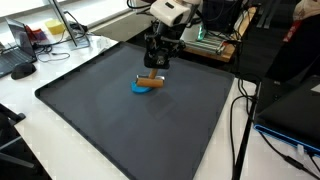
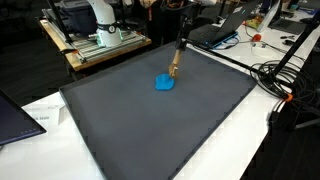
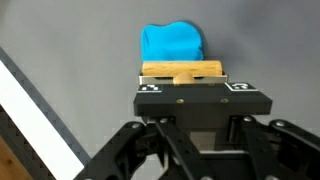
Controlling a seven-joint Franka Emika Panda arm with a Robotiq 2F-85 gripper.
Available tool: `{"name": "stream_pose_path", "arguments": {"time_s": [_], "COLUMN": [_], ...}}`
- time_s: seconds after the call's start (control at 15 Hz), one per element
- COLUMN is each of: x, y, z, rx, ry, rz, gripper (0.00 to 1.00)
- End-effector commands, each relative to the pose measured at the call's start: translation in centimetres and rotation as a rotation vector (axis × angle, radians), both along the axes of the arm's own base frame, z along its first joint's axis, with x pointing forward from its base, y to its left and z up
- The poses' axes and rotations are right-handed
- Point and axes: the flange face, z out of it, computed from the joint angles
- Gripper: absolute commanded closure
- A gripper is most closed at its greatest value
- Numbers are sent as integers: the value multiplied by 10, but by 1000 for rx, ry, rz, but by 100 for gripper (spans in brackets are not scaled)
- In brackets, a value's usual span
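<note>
A: Grey mat [image 2: 120,125] covers most of the white table [image 2: 245,140]. Left to right in an exterior view: laptop corner [image 2: 12,115] at the left edge, off the mat. Then blue piece [image 2: 162,83], wooden roller [image 2: 174,70], gripper [image 2: 177,62]. Cables [image 2: 272,78] at the far right, also off the mat.
B: Gripper state?
A: Clamped about half open on the wooden roller's handle. Wrist view confirms it: the roller's handle sits between the pads, blue piece [image 3: 172,43] just beyond.
B: Roller and blue piece touching?
A: Looks like it. In both exterior views the roller's lower end meets the blue piece [image 1: 143,88]. Can't tell whether it's resting on it or hovering just above.
B: Where on the mat?
A: Far half, roughly mid-width, well apart from every edge.
B: Progress call?
A: My read: grasp is done and the roller is at the blue piece. Left: release. Jaws are on the handle and the arm is right over it, so it isn't set down and let go yet.
</note>
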Motion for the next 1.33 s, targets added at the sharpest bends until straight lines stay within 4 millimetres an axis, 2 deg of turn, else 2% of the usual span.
{"name": "stream_pose_path", "arguments": {"time_s": [0.0, 0.33, 0.6, 0.87, 1.27], "x": [6, 12, 32, 56, 80], "y": [9, 10, -2, -37, -113], "z": [4, 18, 42, 59, 77], "rx": [-43, -5, 69, 234, 403], "ry": [14, 25, 26, 65, 59], "rz": [52, 84, 70, -11, -200], "gripper": [78, 78, 78, 78, 78]}}
